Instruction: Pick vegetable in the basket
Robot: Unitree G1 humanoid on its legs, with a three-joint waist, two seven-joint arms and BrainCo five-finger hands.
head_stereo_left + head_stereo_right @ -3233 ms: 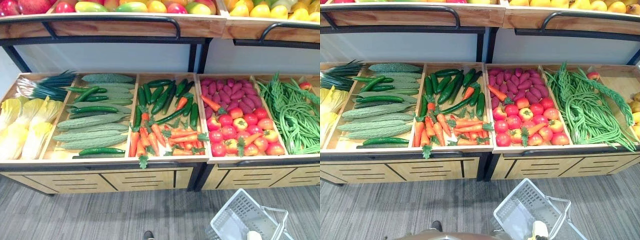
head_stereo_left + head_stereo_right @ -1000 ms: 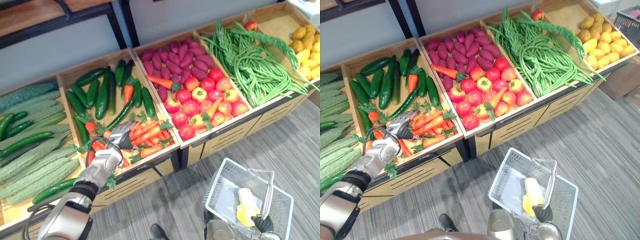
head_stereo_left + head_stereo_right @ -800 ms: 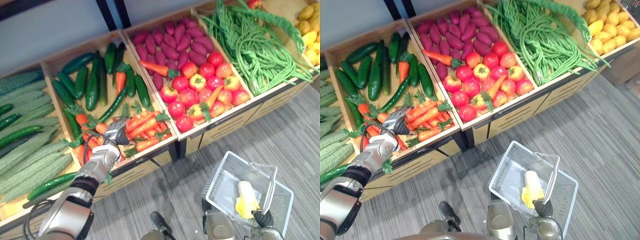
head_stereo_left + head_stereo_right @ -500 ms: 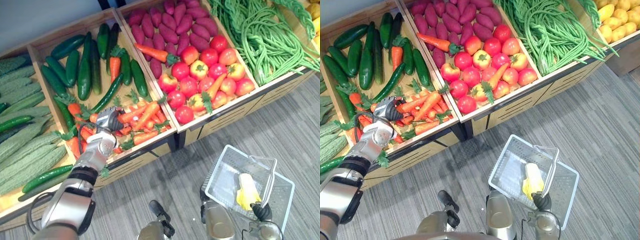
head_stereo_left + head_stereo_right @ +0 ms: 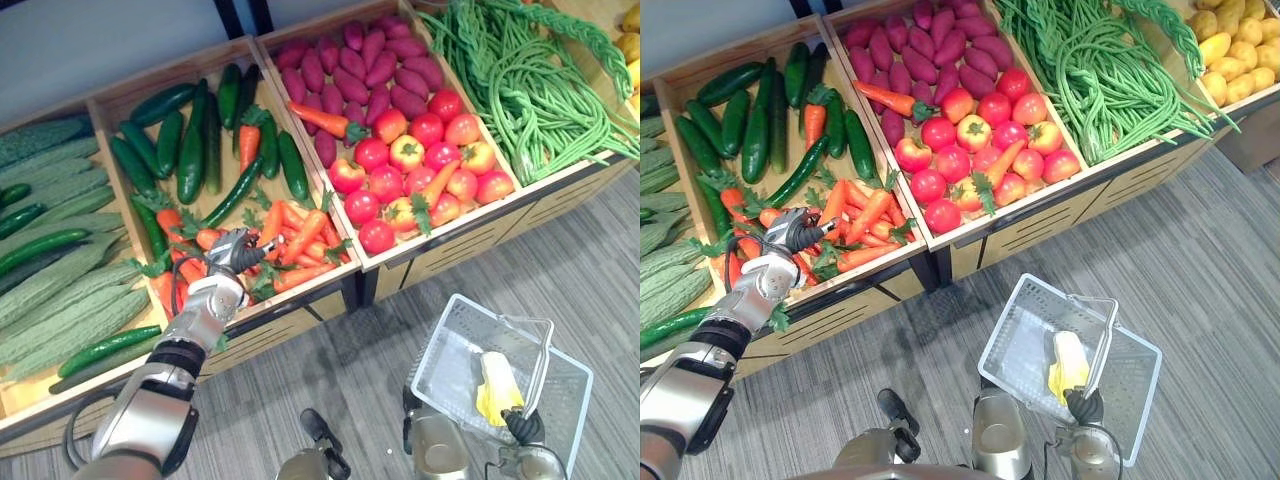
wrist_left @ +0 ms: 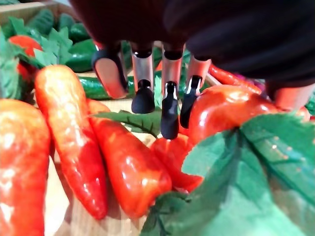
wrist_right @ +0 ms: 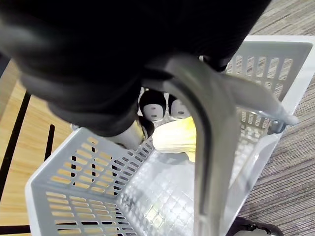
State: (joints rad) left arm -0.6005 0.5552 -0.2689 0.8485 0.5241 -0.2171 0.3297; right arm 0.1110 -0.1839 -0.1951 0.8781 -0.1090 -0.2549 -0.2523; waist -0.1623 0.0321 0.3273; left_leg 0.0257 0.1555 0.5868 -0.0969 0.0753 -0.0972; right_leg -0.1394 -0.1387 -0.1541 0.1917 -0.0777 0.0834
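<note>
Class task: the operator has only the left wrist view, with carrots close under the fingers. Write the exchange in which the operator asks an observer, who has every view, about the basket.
Operator: I see carrots under my left hand, fingers partly closed. Where is the basket?
Observer: The basket is in front of the vegetable stand, on the robot's right side. The right hand is closed round the basket handle.
Operator: Is anything in it?
Observer: One pale yellow vegetable lies inside, just below that hand.
</note>
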